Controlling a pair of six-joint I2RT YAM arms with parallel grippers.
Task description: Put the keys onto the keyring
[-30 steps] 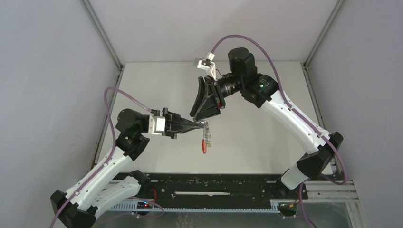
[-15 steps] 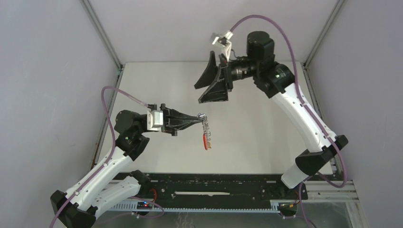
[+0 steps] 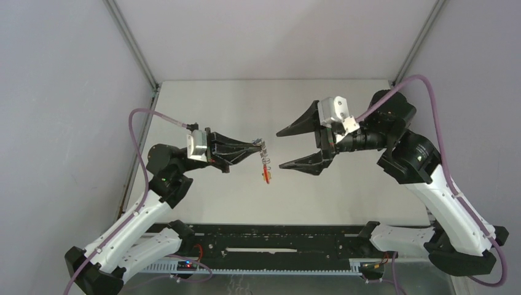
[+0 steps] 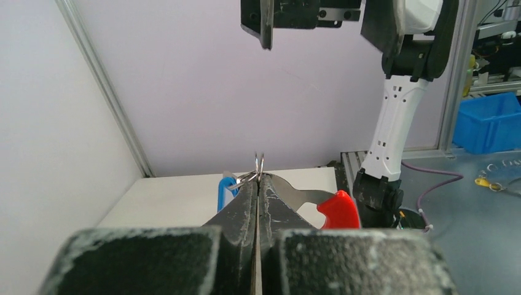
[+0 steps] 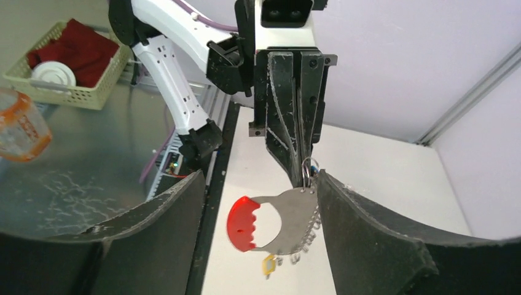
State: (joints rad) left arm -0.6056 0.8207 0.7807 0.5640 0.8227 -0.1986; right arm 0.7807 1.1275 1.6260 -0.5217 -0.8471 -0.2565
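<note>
We find the left gripper (image 3: 257,146) clamped on the keyring (image 3: 265,173), mid-frame; the right gripper (image 3: 279,149) gapes empty beside it. The yellow key (image 5: 268,265) and blue key (image 4: 225,188) apparently hang attached; next, verify seating.

No text — nothing legible anywhere

Robotics lab cell: white table (image 3: 344,196) boxed in by grey panels (image 3: 61,92) on aluminium framing (image 3: 131,43); blue parts bin (image 4: 488,120) and basket (image 5: 80,95) beyond the table.
</note>
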